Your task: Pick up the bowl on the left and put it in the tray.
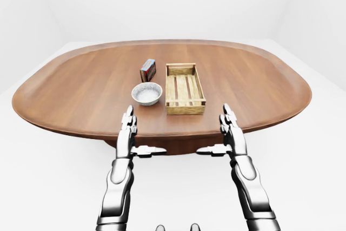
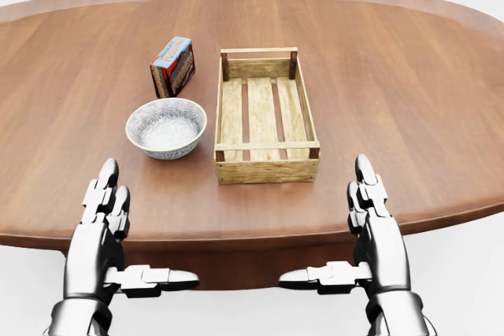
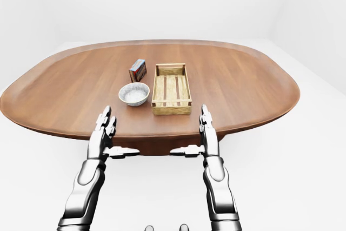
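While the bowl sits on the tabletop just beside the wooden tray, at its 9 o'clock, with a small box close at the bowl's 12 o'clock, a careless reach could knock it into either or tip it. The left robot hand at 7 o'clock and the right robot hand at 5 o'clock hover, fingers apart, thumbs inward, empty.

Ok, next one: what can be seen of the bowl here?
The bowl is round, pale grey-white with a speckled pattern, ceramic-looking, upright and apparently empty. It stands on the wooden table, just left of the slatted tray but apart from it, and below the small box in the head view. Nothing else touches it.
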Available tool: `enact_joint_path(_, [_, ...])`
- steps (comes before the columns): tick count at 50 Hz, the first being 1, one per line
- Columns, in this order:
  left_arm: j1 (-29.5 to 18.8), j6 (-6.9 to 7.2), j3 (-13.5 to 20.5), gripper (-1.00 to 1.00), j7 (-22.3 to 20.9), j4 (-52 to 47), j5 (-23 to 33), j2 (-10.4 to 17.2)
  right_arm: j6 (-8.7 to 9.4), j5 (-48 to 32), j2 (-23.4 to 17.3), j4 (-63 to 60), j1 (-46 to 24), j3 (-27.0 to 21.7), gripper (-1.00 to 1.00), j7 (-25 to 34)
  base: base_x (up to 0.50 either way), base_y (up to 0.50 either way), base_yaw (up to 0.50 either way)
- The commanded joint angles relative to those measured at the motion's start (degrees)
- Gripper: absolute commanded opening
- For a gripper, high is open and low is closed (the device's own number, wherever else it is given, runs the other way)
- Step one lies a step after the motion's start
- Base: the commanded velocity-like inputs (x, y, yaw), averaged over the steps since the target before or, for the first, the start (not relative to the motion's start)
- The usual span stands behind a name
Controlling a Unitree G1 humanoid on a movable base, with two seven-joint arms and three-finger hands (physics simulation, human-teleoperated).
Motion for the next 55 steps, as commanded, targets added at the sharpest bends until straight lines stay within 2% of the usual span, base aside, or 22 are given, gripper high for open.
enact_joint_path(1, [0.04,2.59,2.86,1.0,-2.05,-3.06,-2.93,1.1,2.27,0.63,-0.69,-2.91,1.34,-1.44,1.0,1.92,0.0,0.0,0.0])
enact_joint_path(6, [-0.18,4.12,4.41,1.0,-2.25,-5.43,-4.84,1.63,3.66,0.31,-0.52,-5.11,1.85,-1.26,1.0,1.74,0.0,0.0,0.0])
enact_joint_path(11, [-0.07,4.12,6.22,1.0,-3.74,-8.72,-8.15,2.29,4.1,-0.1,-0.47,-6.22,2.06,-1.07,1.0,1.7,0.0,0.0,0.0])
enact_joint_path(16, [0.48,4.12,7.72,1.0,-3.39,-13.21,-9.72,2.56,4.1,-0.61,-0.26,-7.96,2.49,-0.45,1.0,1.65,0.0,0.0,0.0])
enact_joint_path(23, [0.0,4.12,9.34,1.0,-3.69,-14.33,-11.32,3.13,4.1,-0.83,-0.31,-8.99,2.7,-0.29,1.0,1.89,0.0,0.0,0.0])
enact_joint_path(29, [-1.31,4.12,13.08,1.0,-3.42,-16.38,-14.25,4.8,4.1,-1.0,-0.32,-15.06,4.63,-0.23,1.0,2.36,0.0,0.0,0.0])
enact_joint_path(44, [-2.7,4.12,17.21,1.0,-2.63,-17.48,-18.07,6.96,4.1,-3.77,0.11,-33.8,10.68,2.66,1.0,2.39,0.0,0.0,0.0])
enact_joint_path(45, [-3.77,4.12,18.17,1.0,-2.46,-15.58,-18.63,7.6,4.1,-4.57,-0.02,-39.55,12.4,3.73,1.0,2.4,0.0,0.0,0.0])
enact_joint_path(52, [-3.54,4.12,18.84,1.0,-1.74,-16.94,-19.9,8.3,4.1,-4.64,-0.04,-43.07,13.51,3.69,1.0,2.44,0.0,0.0,0.0])
enact_joint_path(53, [-3.42,4.12,21.53,1.0,-1.02,-20.33,-22.81,9.21,4.1,-5.17,-0.03,-44.34,13.97,4.52,1.0,2.21,0.0,0.0,0.0])
enact_joint_path(55, [-3.33,4.12,21.7,1.0,-0.91,-20.73,-23.09,9.31,4.1,-5.58,-0.29,-44.33,13.99,4.93,1.0,2.14,0.0,0.0,0.0])
